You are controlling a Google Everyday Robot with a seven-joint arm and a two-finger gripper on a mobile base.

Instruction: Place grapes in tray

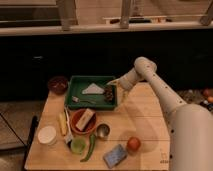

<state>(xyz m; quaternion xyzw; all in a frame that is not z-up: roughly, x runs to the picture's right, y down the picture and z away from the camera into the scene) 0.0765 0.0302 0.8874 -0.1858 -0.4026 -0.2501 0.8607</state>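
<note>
The gripper [114, 84], grip state indeterminable, is positioned over the grapes [109, 94] beside the right rim of the tray [80, 85], where they could be dragged out on retraction.

dim warm light brightens the surface [145, 120], leaves the band at 12 o'clock nearly black, and catches the pale end effector [113, 86] at the tray's [90, 78] 3 o'clock rim.

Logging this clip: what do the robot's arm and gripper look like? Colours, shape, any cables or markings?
The arm is off-white and smooth, made of rounded tubular links with a bulbous joint, and it widens to a thick segment at lower right. No cables show, but small dark marks run along the links. The gripper, at the right end of the tray, looks pale and small.
</note>
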